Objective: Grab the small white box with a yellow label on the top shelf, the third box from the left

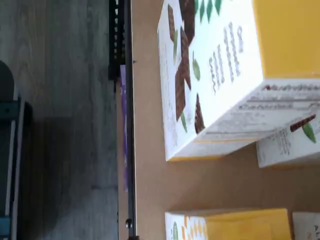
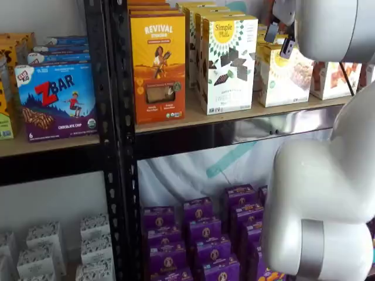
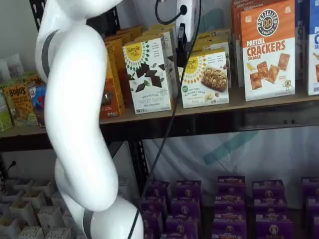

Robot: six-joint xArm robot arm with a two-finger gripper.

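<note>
Hanging just above the gap between two cartons, the gripper (image 3: 181, 42) shows in a shelf view only as a narrow black finger under its white body, seen side-on, so the pictures alone do not show a gap; I take the fingers as spread wide with nothing between them. A black cable (image 3: 169, 114) drops beside it. Just to the side of the finger stands the small white box (image 3: 205, 78), upright at the front edge of the top shelf (image 3: 259, 102), with its yellow round logo and snack-bar picture facing out; in the other shelf view it (image 2: 283, 75) is partly hidden by the white arm (image 2: 316, 193). Just beside it is the taller white box (image 3: 148, 74) with dark chocolate squares, and on its other side the orange pretzel crackers box (image 3: 267, 50) stands close. In the wrist view the taller white box (image 1: 210, 75) fills the upper right of the picture and only a yellow top with a white front (image 1: 225, 225) shows at the edge, probably the target. I judge the carton as light, thin cardboard, stiff at the edges but easy to dent in the middle of its faces, and a little slippery. The two narrow side walls near the top seem the best place to hold, because the neighbours leave little room lower down
</note>
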